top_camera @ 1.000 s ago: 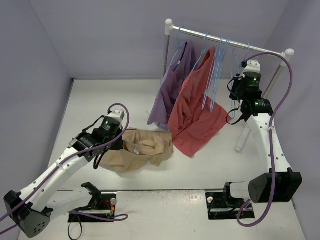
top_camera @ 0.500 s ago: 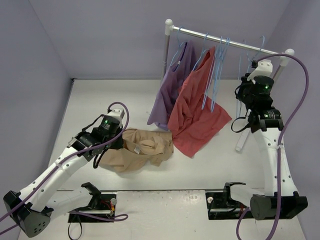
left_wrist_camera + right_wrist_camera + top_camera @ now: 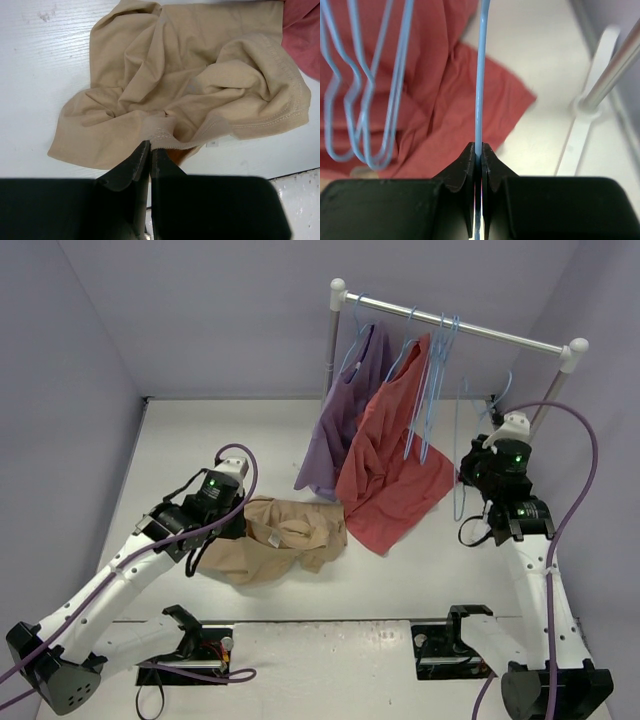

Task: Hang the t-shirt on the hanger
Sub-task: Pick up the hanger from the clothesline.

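The tan t-shirt (image 3: 288, 540) lies crumpled on the table, left of the rack. My left gripper (image 3: 242, 524) is shut on a fold of its collar hem. In the left wrist view the closed jaws (image 3: 150, 146) pinch that stitched edge of the t-shirt (image 3: 190, 75). My right gripper (image 3: 472, 466) is shut on a light-blue wire hanger (image 3: 460, 420). It holds the hanger off the rail, in the air below the rack's right end. In the right wrist view the hanger's wire (image 3: 480, 75) runs straight up out of the closed jaws (image 3: 479, 150).
A clothes rack (image 3: 470, 332) stands at the back right with a purple shirt (image 3: 340, 420), a red shirt (image 3: 395, 470) and several spare blue hangers (image 3: 432, 370). The rack's white foot (image 3: 582, 130) and pole (image 3: 615, 65) are close to my right gripper.
My right arm has taken the hanger off the rail and brought it down and toward the near side. My left arm and the t-shirt have not moved.
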You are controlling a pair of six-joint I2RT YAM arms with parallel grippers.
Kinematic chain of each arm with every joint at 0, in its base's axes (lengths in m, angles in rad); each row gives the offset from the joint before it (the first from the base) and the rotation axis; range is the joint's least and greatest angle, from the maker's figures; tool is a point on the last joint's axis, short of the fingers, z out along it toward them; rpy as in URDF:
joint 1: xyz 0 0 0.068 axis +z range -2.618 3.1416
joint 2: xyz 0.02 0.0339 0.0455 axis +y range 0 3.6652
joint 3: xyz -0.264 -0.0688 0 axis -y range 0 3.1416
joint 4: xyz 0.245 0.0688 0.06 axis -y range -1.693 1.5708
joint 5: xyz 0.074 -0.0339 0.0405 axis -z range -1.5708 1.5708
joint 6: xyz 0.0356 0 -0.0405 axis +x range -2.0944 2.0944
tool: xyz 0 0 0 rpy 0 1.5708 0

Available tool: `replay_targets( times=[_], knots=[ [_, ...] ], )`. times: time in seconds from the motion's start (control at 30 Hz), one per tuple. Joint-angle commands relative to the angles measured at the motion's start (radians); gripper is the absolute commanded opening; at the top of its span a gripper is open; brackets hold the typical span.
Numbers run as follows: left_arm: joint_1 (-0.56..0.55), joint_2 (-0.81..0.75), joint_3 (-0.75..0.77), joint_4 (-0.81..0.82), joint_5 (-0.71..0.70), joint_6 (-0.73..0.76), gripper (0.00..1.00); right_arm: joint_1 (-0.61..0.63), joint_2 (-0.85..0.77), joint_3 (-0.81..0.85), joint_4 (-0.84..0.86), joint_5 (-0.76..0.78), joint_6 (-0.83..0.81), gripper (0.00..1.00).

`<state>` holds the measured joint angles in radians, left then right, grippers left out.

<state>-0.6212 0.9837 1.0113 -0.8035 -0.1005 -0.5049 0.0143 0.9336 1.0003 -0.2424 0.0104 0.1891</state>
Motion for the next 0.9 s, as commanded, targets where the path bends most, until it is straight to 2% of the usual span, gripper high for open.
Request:
replay_targets(
  times=[0.0,0.2,0.37,0.63,0.87],
  knots=[
    [0.008,0.006,0.056,0.016,-0.003,0.014,0.00,0.003,-0.068,-0.065,0.037,-0.075,0.090,0.00],
    [0.008,0.016,0.070,0.012,-0.005,0.022,0.00,0.022,-0.135,-0.171,0.000,-0.148,0.137,0.00],
    [0.006,0.023,0.080,0.007,-0.007,0.023,0.00,0.040,-0.228,-0.195,-0.001,-0.095,0.123,0.00],
    [0.008,0.026,0.096,-0.008,-0.019,0.023,0.00,0.040,-0.309,-0.047,0.003,-0.046,0.035,0.00],
    [0.008,0.039,0.123,-0.025,-0.036,0.026,0.00,0.062,-0.308,0.102,0.003,-0.190,-0.079,0.00]
  ],
)
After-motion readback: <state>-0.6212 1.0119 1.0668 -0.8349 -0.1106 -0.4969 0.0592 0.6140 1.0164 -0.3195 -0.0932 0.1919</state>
